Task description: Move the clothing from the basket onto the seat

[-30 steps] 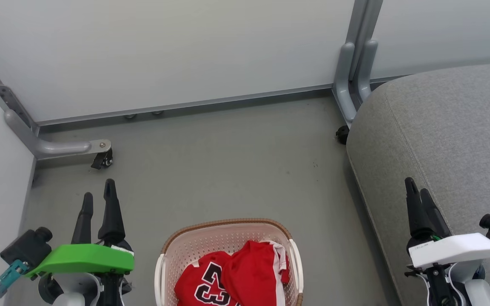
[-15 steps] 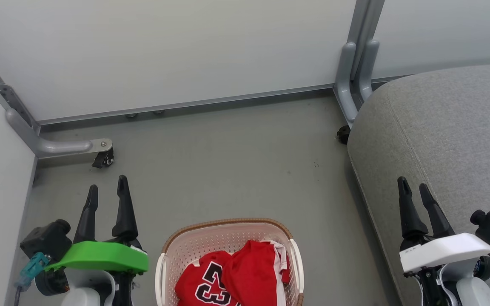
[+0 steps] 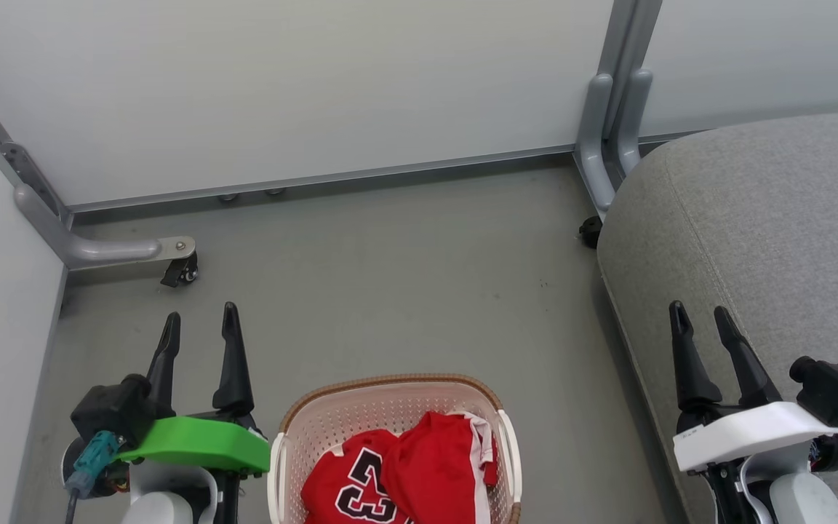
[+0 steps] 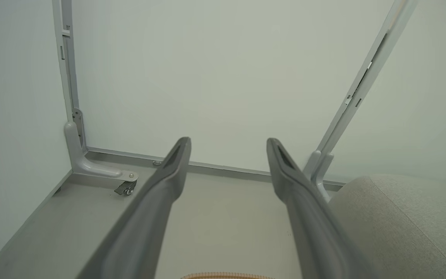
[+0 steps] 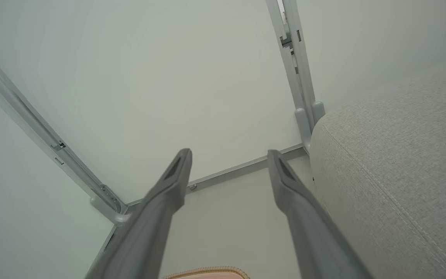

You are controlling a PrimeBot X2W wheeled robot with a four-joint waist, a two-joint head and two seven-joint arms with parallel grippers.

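Clothing [image 3: 398, 477] sits bunched in the basket [image 3: 390, 380] at 6 o'clock of the head view. The jersey [image 3: 324, 489] is at its left, and the plain red piece [image 3: 435, 457] overlaps it.

Left gripper [image 3: 201, 313] at 8 o'clock and right gripper [image 3: 697, 309] at 4 o'clock are both spread wide, holding nothing, well apart from the cloth. Seat [image 3: 753, 218] at 3 o'clock is bare.

Risks for you:
- The overlapped garments may rise together.
- A finger poked through the perforated wall could lift the light basket.
- A hanging hem may drag across the floor [image 3: 404, 276] between basket and seat.

Writing: a black-and-white "23" on the jersey, cut off at the frame edge. The mark on the right arm's white cover [image 3: 746, 433] is too small to read.
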